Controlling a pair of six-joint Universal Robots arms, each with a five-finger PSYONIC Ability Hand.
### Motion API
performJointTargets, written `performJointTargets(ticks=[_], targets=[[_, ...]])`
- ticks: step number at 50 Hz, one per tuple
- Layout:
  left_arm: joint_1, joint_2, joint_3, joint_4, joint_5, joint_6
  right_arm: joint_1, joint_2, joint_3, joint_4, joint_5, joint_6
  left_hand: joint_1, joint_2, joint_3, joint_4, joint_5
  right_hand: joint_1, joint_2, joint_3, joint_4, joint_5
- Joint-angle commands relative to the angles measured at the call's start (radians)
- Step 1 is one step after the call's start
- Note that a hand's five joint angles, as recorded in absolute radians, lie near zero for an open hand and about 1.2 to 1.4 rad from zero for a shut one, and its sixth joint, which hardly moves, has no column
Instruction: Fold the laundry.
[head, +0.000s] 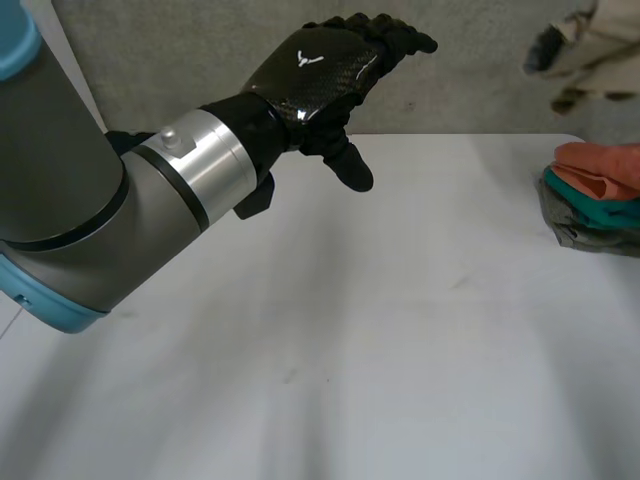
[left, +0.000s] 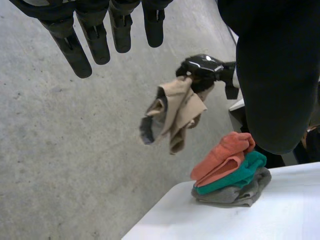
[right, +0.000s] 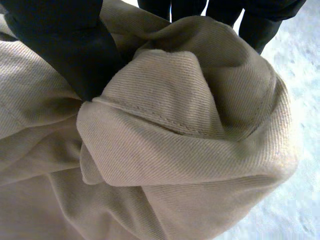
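My right robot hand (left: 202, 67) clamps a bunched beige garment (left: 175, 114), dangling in the air just beyond the folded pile (head: 598, 195) on the desk (head: 350, 350). It looks soft, light and floppy, so I'd retake it at a hem corner. My left robot hand (head: 315, 75) hovers well away from the pile, fingers relaxed and empty.

White table (head: 400, 330) spread out under the left hand (head: 320, 75), matte top, pretty plain. Small dark scuff (head: 289, 376) on it, on the near side of the hand and well apart from it. Fainter mark (head: 460, 283) further out, more toward the fingertips' side. Rounded far corner (head: 575, 138) way off past where the fingers point. Grey concrete wall (left: 75, 150) beyond the table's far edge, speckled and a bit blotchy, standing well beyond the straight fingertips (left: 82, 67) in the left wrist view. Same grey wall behind the hand in the head view too.
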Motion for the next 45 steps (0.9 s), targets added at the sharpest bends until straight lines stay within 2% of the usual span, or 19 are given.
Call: performJointTargets(ticks=[1, 4, 8, 15, 24, 25, 26, 29, 30, 31, 35, 40, 44, 45], targets=[[-0.002, -0.013, -0.009, 0.0, 0.001, 0.002, -0.12, 0.191, -0.022, -0.06, -0.161, -0.003, 0.025, 0.008, 0.002, 0.011, -0.006, 0.344, 0.24, 0.445, 0.2, 0.29], [-0.002, -0.025, -0.011, 0.0, 0.001, 0.002, -0.166, 0.27, 0.002, -0.07, -0.231, -0.014, 0.025, 0.008, 0.002, 0.011, -0.006, 0.344, 0.24, 0.445, 0.2, 0.29], [-0.002, -0.035, -0.015, 0.0, 0.0, 0.003, -0.181, 0.297, 0.085, -0.08, -0.296, -0.042, 0.025, 0.008, 0.002, 0.011, -0.006, 0.344, 0.24, 0.445, 0.2, 0.29], [-0.002, -0.032, -0.035, 0.003, 0.001, 0.006, -0.235, 0.202, 0.228, -0.087, -0.325, -0.111, 0.025, 0.008, 0.002, 0.011, -0.006, 0.344, 0.24, 0.445, 0.2, 0.29], [-0.003, -0.027, -0.037, 0.009, 0.001, 0.006, -0.239, 0.107, 0.303, -0.074, -0.336, -0.109, 0.025, 0.008, 0.002, 0.011, -0.006, 0.344, 0.24, 0.445, 0.2, 0.29], [-0.003, -0.027, -0.038, 0.009, 0.001, 0.006, -0.239, 0.101, 0.308, -0.071, -0.334, -0.109, 0.025, 0.008, 0.002, 0.011, -0.006, 0.261, 0.157, 0.361, 0.117, 0.207], [-0.005, -0.027, -0.038, 0.009, 0.001, 0.006, -0.241, 0.086, 0.32, -0.058, -0.33, -0.109, 0.025, 0.008, 0.002, 0.011, -0.006, -0.062, -0.166, 0.038, -0.207, -0.117], [-0.006, -0.025, -0.037, 0.009, 0.001, 0.006, -0.247, 0.052, 0.347, -0.021, -0.324, -0.115, 0.025, 0.008, 0.002, 0.011, -0.006, -0.493, -0.597, -0.393, -0.637, -0.547], [-0.009, -0.024, -0.038, 0.009, 0.001, 0.006, -0.252, 0.022, 0.369, 0.008, -0.322, -0.123, 0.025, 0.008, 0.002, 0.011, -0.006, -0.703, -0.807, -0.603, -0.848, -0.758], [-0.009, -0.024, -0.037, 0.011, 0.001, 0.006, -0.256, 0.006, 0.381, 0.021, -0.321, -0.129, 0.025, 0.008, 0.002, 0.011, -0.006, -0.767, -0.871, -0.666, -0.911, -0.821], [-0.012, -0.019, -0.035, 0.013, 0.001, 0.005, -0.291, -0.084, 0.441, 0.097, -0.31, -0.167, 0.022, 0.005, -0.001, 0.009, -0.009, -0.873, -0.977, -0.773, -1.017, -0.927], [-0.014, -0.001, -0.037, 0.028, 0.0, 0.002, -0.331, -0.201, 0.466, 0.263, -0.278, -0.23, 0.022, 0.005, -0.001, 0.009, -0.009, -0.877, -0.981, -0.777, -1.022, -0.932], [-0.017, 0.014, -0.038, 0.029, 0.0, -0.001, -0.37, -0.258, 0.438, 0.422, -0.201, -0.336, 0.019, 0.002, -0.003, 0.006, -0.012, -0.877, -0.981, -0.777, -1.022, -0.932], [-0.021, 0.022, -0.038, 0.029, 0.001, -0.001, -0.38, -0.273, 0.414, 0.476, -0.155, -0.391, 0.019, 0.002, -0.003, 0.006, -0.012, -0.877, -0.981, -0.777, -1.022, -0.932]])
